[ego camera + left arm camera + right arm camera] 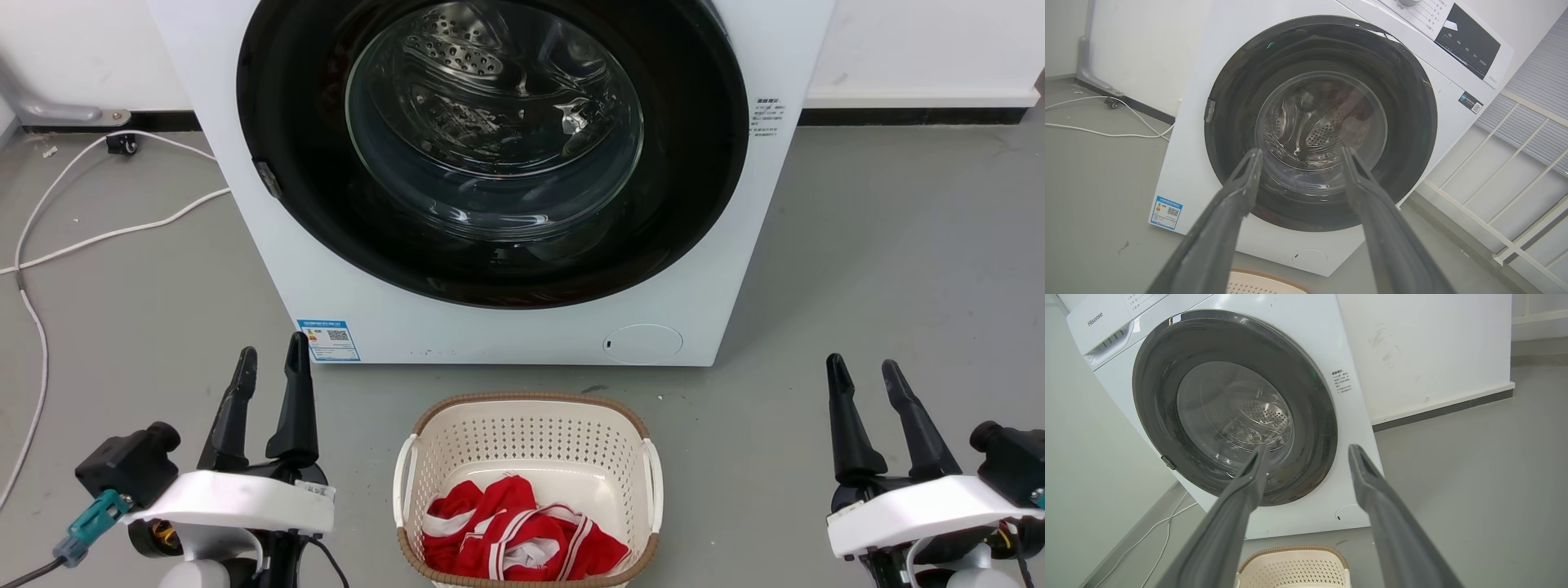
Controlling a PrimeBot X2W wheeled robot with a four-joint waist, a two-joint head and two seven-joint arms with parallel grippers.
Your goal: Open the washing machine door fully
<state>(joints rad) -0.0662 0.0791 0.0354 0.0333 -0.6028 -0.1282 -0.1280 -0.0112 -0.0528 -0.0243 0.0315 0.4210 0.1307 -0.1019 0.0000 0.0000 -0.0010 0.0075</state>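
The white washing machine (506, 335) stands straight ahead, its round glossy black door (294, 180) lying flush against the front with the clear glass bowl (494, 122) at its centre. A small grey latch tab sits on the door's left rim (268, 180). My left gripper (272, 363) rests low at the left, open, well short of the machine. My right gripper (864, 371) rests low at the right, open, nothing between its fingers. The left wrist view has the door (1233, 134) ahead of the spread fingers; the right wrist view has the door (1159, 400) to the left.
A cream perforated laundry basket (526, 425) with red-and-white cloth (514, 531) stands on the grey floor between my grippers, just before the machine. White cables (73, 237) trail over the floor at the left. A small round white flap (642, 344) sits low on the machine's front.
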